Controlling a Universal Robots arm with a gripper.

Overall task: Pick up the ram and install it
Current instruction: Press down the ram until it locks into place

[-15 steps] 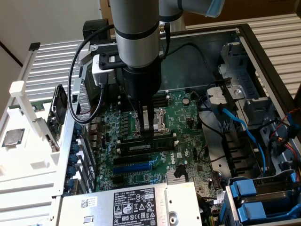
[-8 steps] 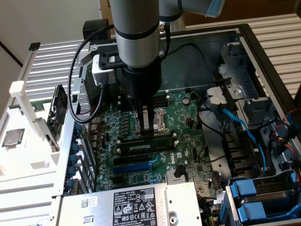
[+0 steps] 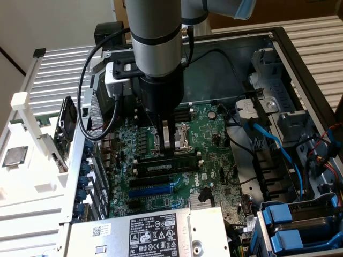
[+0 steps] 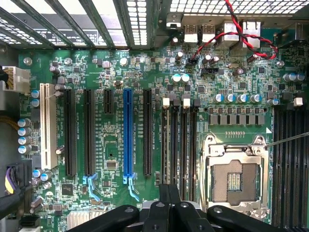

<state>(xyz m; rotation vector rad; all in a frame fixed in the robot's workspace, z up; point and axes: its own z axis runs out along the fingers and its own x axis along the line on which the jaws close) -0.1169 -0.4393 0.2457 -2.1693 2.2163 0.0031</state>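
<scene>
The scene is a pale ribbed surface, and on it lies an open computer case with its inside facing up. The green motherboard covers the floor of the case.

The grey arm comes down from the top of the exterior view. It stands nearly upright over the middle of the board, with a black cable looping off its wrist. The gripper points straight down beside the CPU socket. In the wrist view the gripper has its two dark fingers pressed together, with just a thin seam between them.

The ram is directly under the fingertips in the exterior view. It stands on its long edge along the black memory slots. It is a long thin stick, dark along its face, with a small pale label near the middle. I cannot tell if the fingertips touch its top edge, or if it sits fully in the slot.

Just beyond it, toward the bottom of the exterior view, lies the blue slot. The wrist view shows the same blue slot between black slots, and a white slot further out.

The grey power supply lies at the bottom edge of the exterior view. Its white label carries the word DELL, and the other print is too small to read.
</scene>
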